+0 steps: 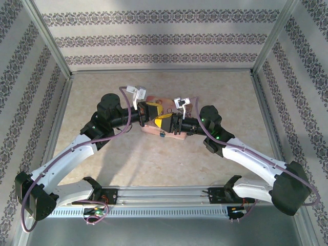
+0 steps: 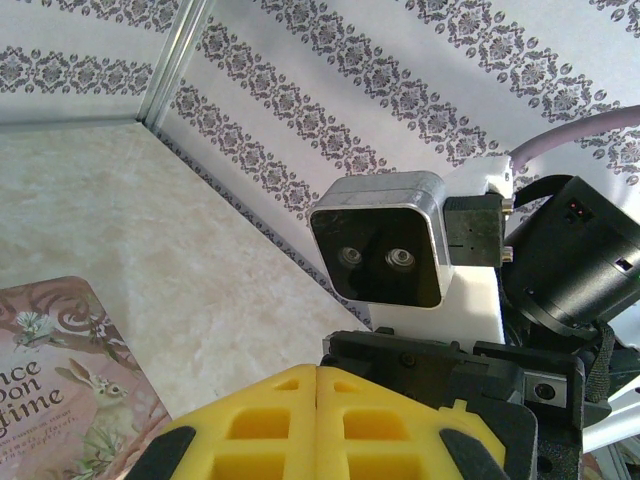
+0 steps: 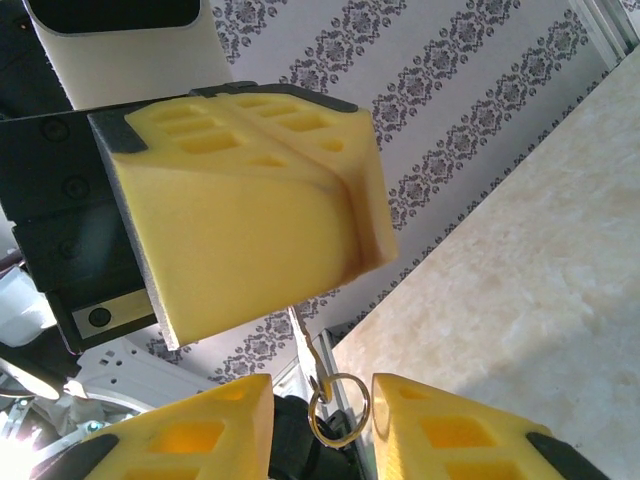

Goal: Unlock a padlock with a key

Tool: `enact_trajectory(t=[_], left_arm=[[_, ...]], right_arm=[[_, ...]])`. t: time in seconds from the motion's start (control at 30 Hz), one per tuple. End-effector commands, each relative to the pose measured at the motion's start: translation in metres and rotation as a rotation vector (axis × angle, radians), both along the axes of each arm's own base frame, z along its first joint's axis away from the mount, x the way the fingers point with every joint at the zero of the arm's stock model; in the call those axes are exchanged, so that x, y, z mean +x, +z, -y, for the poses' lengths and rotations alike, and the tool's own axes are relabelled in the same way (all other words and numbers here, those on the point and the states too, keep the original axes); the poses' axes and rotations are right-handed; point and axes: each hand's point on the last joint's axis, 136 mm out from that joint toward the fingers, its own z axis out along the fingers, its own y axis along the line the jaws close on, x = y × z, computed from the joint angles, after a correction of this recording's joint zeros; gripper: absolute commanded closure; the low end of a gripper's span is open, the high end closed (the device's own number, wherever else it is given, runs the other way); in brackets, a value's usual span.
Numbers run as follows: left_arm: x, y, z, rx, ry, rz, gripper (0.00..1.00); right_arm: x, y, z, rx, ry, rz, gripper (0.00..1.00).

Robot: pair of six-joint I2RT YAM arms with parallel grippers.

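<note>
My left gripper [image 1: 154, 110] [image 2: 318, 375] is shut, its yellow fingers pressed flat together above the pink box. In the right wrist view it [image 3: 350, 200] hangs overhead. The key [image 3: 312, 350], a thin metal sliver, drops from its underside with a wire ring [image 3: 340, 410] at the low end. My right gripper [image 3: 322, 390] [image 1: 166, 123] is open, its two yellow fingers standing either side of that ring without touching it. A tiny blue and silvery speck at the box's near edge looks like the padlock [image 1: 162, 135].
The flat pink illustrated box [image 1: 148, 128] [image 2: 60, 370] lies mid-table under both grippers. The right arm's wrist camera [image 2: 385, 240] sits right in front of the left fingers. Patterned walls [image 1: 154, 41] and metal rails enclose the marbled tabletop [image 1: 128, 159].
</note>
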Motion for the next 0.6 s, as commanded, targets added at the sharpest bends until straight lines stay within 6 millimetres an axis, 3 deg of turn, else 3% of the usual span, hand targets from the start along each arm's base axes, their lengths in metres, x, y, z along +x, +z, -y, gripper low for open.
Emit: enact_trajectory(t=[0.0, 0.57], left_arm=[[-0.0012, 0.0193, 0.0014, -0.045, -0.017, 0.048, 1.0], [-0.0006, 0.0175, 0.0014, -0.044, -0.021, 0.045, 1.0]], right_arm=[[-0.0025, 0.0207, -0.0032, 0.044, 0.014, 0.046, 0.71], [0.0008, 0.022, -0.0033, 0.049, 0.002, 0.032, 0.8]])
